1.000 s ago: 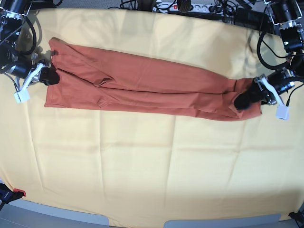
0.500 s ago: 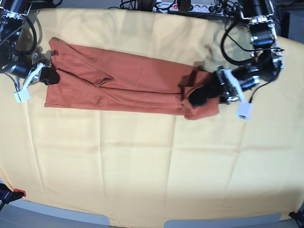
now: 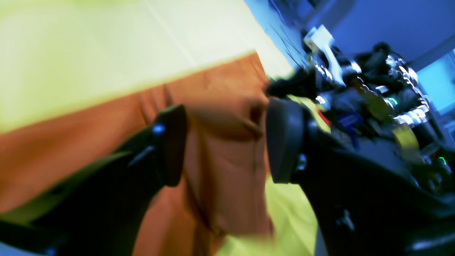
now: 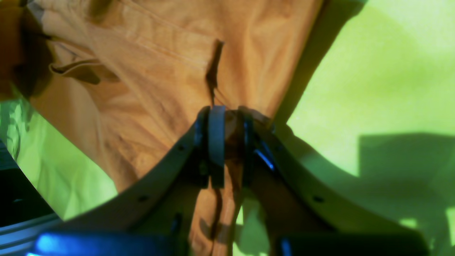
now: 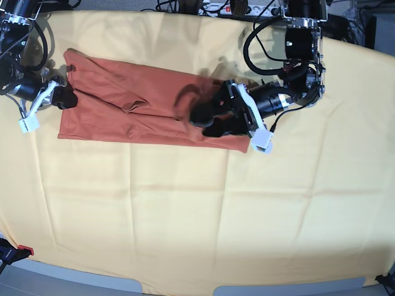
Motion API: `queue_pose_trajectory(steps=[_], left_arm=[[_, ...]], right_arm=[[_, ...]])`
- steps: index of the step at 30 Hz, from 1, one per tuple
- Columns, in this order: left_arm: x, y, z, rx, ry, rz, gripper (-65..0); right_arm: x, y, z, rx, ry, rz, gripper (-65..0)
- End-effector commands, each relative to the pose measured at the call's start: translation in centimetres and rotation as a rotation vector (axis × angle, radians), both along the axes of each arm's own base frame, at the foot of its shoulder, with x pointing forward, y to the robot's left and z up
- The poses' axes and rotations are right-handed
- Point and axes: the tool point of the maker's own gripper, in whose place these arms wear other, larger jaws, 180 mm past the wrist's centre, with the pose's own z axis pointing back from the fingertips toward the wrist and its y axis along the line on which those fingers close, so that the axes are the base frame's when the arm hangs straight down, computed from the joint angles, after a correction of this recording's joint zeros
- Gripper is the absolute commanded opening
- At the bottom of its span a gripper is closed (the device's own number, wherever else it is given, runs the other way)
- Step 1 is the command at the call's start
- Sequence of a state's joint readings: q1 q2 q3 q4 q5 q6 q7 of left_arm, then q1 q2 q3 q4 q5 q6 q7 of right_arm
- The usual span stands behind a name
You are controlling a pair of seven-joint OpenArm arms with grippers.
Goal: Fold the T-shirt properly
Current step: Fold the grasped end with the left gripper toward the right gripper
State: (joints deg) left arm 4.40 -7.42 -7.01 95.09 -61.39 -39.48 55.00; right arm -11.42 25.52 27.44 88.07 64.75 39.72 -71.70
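Note:
The rust-orange T-shirt (image 5: 123, 117) lies as a long band on the pale yellow cloth, its right end folded back toward the middle. My left gripper (image 5: 205, 121) hovers over that folded end. In the blurred left wrist view its jaws (image 3: 225, 142) stand wide apart, with the shirt fabric (image 3: 220, 199) seen between and behind them. My right gripper (image 5: 66, 98) is at the shirt's left end. In the right wrist view it (image 4: 231, 142) is shut on a pinch of the shirt (image 4: 142, 71).
The pale yellow cloth (image 5: 197, 209) covers the whole table. A power strip (image 5: 241, 9) and cables lie past the far edge. The left arm's body (image 5: 296, 61) reaches in from the back right.
My left gripper has swept left from the shirt's far right end to its middle, carrying that end over. Its jaws now stand apart. The right gripper has not moved.

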Motion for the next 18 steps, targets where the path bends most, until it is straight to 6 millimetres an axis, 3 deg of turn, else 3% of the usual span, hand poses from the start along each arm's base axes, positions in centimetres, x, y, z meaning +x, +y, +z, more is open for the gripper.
queue_pose_trajectory(steps=[1, 5, 8, 9, 12, 15, 18], left_arm=[[0.7, 0.0, 1.5, -0.048, -0.014, 0.021, -27.8], [1.2, -0.5, 0.0, 0.022, 0.013, 0.058, -27.9], [1.4, -0.4, 0.2, 0.010, 0.014, 0.070, -29.1], [1.5, 0.0, 0.8, 0.003, -0.016, 0.075, -34.4], [2.5, 2.4, 1.7, 0.013, -0.066, 0.142, -65.0], [3.4, 5.3, 1.5, 0.044, -0.070, 0.231, -65.0], [4.0, 8.0, 0.2, 0.118, -0.029, 0.312, -65.0]], right_arm=[[0.6, -0.3, 1.0, -0.006, -0.033, 0.008, -55.5], [0.5, -0.3, 0.9, -0.008, -0.024, 0.012, -55.5], [0.5, -0.3, 1.0, -0.006, -0.026, 0.012, -55.5], [0.5, -0.3, 1.0, -0.006, -0.026, 0.012, -55.5], [0.7, 0.0, 1.4, 0.018, -0.040, 0.012, -55.5], [1.5, 1.0, 3.3, 0.094, -0.106, 0.024, -51.5], [2.2, 1.1, 4.2, 0.038, -0.136, 0.050, -38.1]])
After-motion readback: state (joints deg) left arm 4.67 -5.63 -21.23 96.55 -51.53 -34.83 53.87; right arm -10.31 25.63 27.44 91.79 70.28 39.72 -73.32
